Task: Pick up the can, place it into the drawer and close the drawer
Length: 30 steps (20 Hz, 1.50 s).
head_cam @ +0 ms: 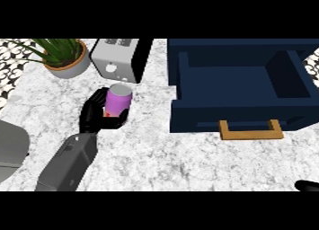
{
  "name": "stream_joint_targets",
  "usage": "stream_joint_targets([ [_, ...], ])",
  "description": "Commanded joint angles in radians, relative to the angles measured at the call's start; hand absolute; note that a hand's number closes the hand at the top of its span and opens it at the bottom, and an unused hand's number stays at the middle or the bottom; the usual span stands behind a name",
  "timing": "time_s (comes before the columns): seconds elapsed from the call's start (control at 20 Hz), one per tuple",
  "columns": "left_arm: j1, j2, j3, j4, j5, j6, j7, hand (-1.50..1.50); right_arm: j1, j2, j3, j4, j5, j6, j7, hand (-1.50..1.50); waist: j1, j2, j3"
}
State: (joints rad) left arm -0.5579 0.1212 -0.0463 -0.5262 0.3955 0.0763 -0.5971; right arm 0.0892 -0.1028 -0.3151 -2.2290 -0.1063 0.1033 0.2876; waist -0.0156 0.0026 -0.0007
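Observation:
A purple can (118,101) with a grey top stands upright on the marble counter, left of centre. My left hand (95,115) is shut on it, fingers curled round its lower part from the left and hiding its base. To the right the navy blue drawer (188,85) stands pulled open, and the part of its inside that shows is bare. Its wooden handle (251,131) faces me. Only a black tip of my right hand (313,185) shows at the lower right corner, far from the can and the drawer.
A silver toaster (119,58) stands just behind the can. A potted plant (62,57) sits at the back left. A grey rounded object (2,152) lies at the left edge. Bare marble counter (188,161) spreads in front of the drawer.

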Motion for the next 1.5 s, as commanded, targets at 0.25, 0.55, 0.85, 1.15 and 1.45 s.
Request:
stream_joint_targets([
  [0.25,-0.105,-0.032,-0.055,-0.192,-0.06,0.07,0.214,1.5,0.031,0.001,-0.045,0.017,-0.018,0.015,-0.038,-1.5,0.013,-0.006,0.001],
  [0.55,-0.198,-0.041,-0.076,-0.303,-0.09,0.11,0.386,1.5,-0.048,-0.067,-0.087,-0.022,-0.052,-0.002,0.059,-1.5,0.011,-0.004,0.001],
  [0.85,-0.304,-0.072,-0.103,-0.495,-0.095,0.2,0.642,1.5,-0.055,-0.026,-0.028,0.006,-0.001,-0.02,0.059,-1.5,0.02,-0.007,0.001],
  [1.15,-0.499,-0.116,-0.096,-0.438,-0.165,0.3,0.735,1.5,-0.09,-0.029,-0.032,0.03,0.022,-0.035,0.029,-1.5,0.008,-0.002,0.001],
  [1.45,-0.641,-0.12,-0.147,-0.346,-0.127,0.356,0.777,1.5,-0.032,0.003,-0.015,0.013,0.034,-0.023,0.003,-1.5,-0.009,0.0,0.001],
])
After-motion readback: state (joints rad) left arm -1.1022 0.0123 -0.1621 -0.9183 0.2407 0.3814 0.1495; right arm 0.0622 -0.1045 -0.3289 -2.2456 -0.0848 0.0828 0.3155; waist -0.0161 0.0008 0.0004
